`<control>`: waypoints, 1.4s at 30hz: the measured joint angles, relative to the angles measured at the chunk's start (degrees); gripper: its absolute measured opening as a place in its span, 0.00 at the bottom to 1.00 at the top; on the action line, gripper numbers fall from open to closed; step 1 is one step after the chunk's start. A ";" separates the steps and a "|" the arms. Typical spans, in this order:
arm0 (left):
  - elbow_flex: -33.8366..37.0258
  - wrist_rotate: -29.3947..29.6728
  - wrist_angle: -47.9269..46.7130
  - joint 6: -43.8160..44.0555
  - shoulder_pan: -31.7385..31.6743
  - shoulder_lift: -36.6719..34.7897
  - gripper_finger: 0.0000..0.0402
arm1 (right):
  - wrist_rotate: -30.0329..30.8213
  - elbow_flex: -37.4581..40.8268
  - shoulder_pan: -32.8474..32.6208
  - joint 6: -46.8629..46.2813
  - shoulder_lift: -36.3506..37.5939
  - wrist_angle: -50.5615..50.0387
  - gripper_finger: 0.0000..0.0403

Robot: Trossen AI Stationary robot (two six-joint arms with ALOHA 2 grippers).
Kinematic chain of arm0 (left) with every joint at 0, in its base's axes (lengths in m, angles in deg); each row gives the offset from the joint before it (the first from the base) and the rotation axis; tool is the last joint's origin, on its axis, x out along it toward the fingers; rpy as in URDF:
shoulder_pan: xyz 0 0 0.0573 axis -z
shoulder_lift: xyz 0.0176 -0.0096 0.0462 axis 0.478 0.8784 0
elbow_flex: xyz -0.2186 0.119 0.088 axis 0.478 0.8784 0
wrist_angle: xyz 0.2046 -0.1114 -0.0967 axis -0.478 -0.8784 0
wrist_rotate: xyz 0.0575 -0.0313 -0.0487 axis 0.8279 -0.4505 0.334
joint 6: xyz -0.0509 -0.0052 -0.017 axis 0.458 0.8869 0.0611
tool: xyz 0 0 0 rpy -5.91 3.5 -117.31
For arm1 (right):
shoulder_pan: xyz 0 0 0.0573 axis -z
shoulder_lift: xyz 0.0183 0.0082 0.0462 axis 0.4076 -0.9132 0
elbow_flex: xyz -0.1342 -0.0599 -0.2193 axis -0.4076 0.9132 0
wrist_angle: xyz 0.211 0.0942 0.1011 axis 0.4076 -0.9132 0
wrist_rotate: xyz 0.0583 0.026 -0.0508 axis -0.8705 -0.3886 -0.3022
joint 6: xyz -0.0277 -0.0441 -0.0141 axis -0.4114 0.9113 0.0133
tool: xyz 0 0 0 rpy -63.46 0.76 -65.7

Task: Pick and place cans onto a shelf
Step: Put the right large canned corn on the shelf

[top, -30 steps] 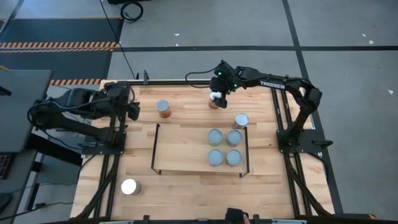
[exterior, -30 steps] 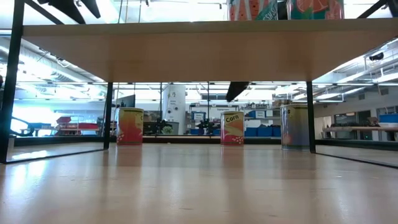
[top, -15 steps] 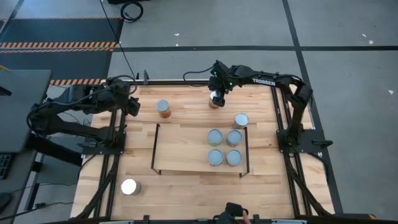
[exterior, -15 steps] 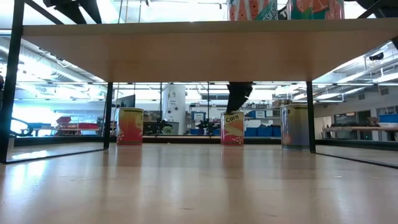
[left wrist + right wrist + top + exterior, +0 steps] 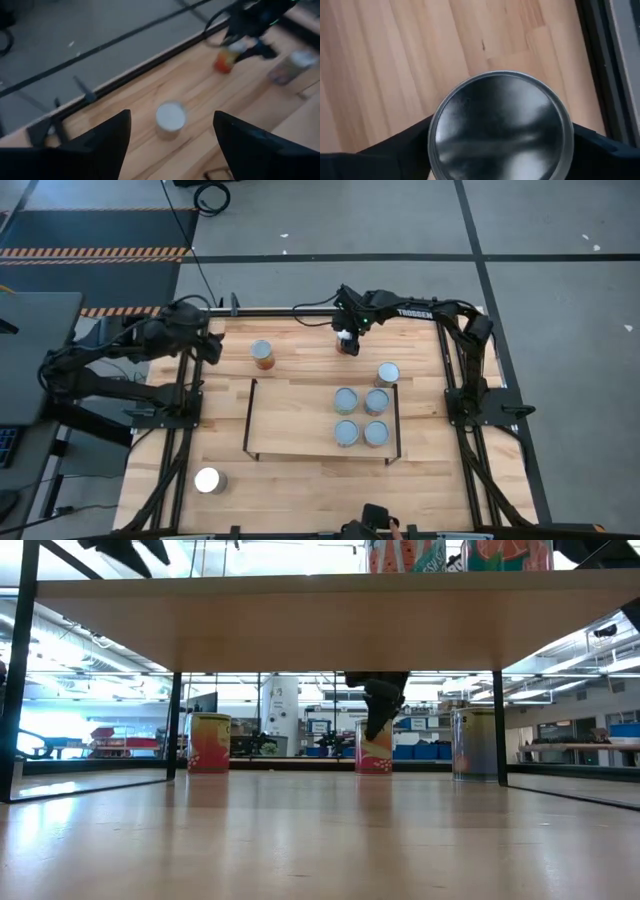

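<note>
My right gripper (image 5: pixel 347 340) hangs over a can (image 5: pixel 373 756) at the table's far middle, fingers pointing down on either side of it. The right wrist view is filled by the can's silvery lid (image 5: pixel 500 125). Several cans stand on the right end of the shelf (image 5: pixel 295 420). One can (image 5: pixel 262 353) stands far left of the shelf, one (image 5: pixel 388 373) off its far right corner, and one (image 5: pixel 207 480) near the front left. My left gripper (image 5: pixel 212 346) hovers open and empty at the far left, aimed at the far-left can (image 5: pixel 170 117). My right gripper comes at the can from above, one finger (image 5: pixel 415 142) on each side of its round wall just below the lid rim. The lid hides the place where fingers and wall meet, so I cannot tell whether they touch. The can stands upright on the table.
The table's far rail (image 5: pixel 300 310) runs close behind the right gripper. In the low view the shelf board (image 5: pixel 320 625) spans the top and its black end frames (image 5: pixel 497 725) stand on either side. Bare wood lies left of the shelf.
My right gripper has come down from just under shelf height onto the far-middle can, drifting a little toward the table's left; its fingers now reach past the can's top. The can has stayed put. My left gripper has swung slightly toward the far edge.
</note>
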 joint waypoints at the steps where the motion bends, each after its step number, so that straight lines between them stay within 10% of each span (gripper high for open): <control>1: 0.00 -0.49 1.37 -1.25 0.00 -0.62 0.71 | 0.25 -0.02 0.00 -0.03 0.02 0.02 0.81; 20: -0.02 -3.41 -0.04 0.97 0.04 -4.45 0.67 | 4.84 -38.55 -25.33 -21.60 1.18 -23.05 0.78; 29: -0.02 -8.52 0.07 -0.01 0.04 -5.11 0.67 | 12.31 -38.82 -39.44 -31.09 -1.79 -20.11 0.78; 42: -0.02 -18.74 12.30 -11.07 8.22 -5.30 0.61 | 16.68 -38.73 -40.74 -33.65 -4.99 -27.24 0.85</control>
